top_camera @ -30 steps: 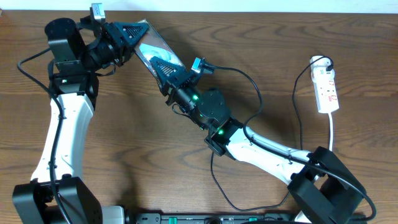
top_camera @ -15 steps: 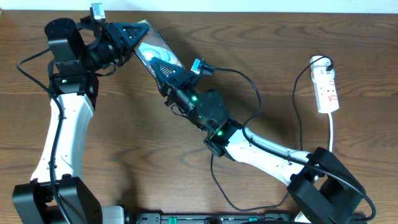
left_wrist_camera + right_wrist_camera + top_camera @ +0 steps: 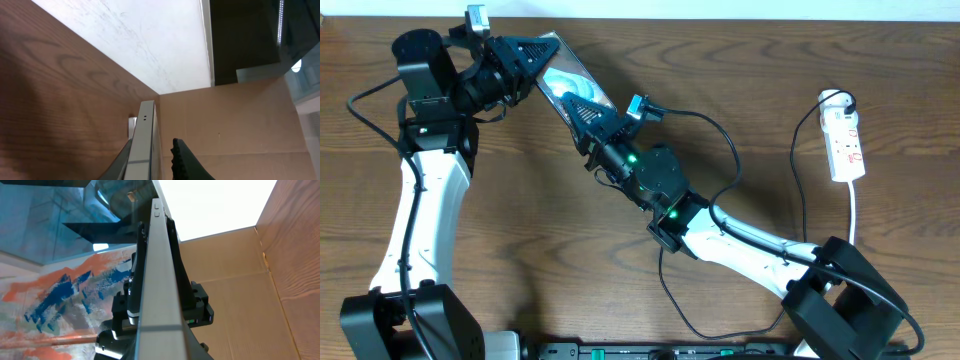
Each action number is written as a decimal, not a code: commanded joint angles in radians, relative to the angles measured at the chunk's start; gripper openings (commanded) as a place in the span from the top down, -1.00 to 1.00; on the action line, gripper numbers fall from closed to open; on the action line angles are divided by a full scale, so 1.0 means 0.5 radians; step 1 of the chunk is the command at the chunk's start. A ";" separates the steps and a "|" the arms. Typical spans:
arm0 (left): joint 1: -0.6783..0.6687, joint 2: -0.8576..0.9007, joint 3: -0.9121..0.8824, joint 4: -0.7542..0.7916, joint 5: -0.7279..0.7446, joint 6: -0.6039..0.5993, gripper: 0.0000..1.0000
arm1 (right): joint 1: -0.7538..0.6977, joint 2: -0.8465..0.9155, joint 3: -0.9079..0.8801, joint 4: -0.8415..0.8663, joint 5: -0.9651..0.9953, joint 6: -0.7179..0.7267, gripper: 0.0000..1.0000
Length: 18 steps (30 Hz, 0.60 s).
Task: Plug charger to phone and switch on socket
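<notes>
Overhead, phone: the phone (image 3: 572, 78) is well above the upper left of the surface (image 3: 520, 250), held in the air with its glossy face slanted, and caught between the two arms.
Left wrist, phone: its pale edge (image 3: 144, 140) rises between the two fingers.
Right wrist, phone: the same edge (image 3: 157, 280) runs straight up the middle of the view.
Left gripper: the left gripper (image 3: 530, 58) meets the phone's far end. Its fingers (image 3: 182, 160) are narrow, one on each side of the slab, and are still part open around it.
Right gripper: the right gripper (image 3: 585, 112) covers the phone's near end and appears closed on it.
Charger: a thin black cable (image 3: 798, 170) leaves the socket end and drops behind the right arm. I cannot find its connector tip.
Socket: the socket (image 3: 846, 145) lies at the far right, well apart from the phone. Its switch is too small to read.
Step in hand: passing the phone from the right gripper to the left.
Doing it well: let one arm take the whole hold, gripping the flat faces away from the port end, before the other lets go. Bring the tip in along the phone's long axis and push straight.
Risk: the glossy slab may slip or twist if the right grip eases early.
</notes>
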 commanded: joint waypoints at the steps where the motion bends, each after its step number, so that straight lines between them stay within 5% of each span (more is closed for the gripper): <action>1: -0.021 -0.021 -0.008 0.025 0.082 0.057 0.62 | 0.059 -0.013 0.030 -0.005 -0.083 -0.037 0.97; 18: -0.021 -0.021 -0.008 0.025 0.069 0.057 0.62 | 0.091 -0.013 0.030 -0.005 -0.097 -0.088 0.97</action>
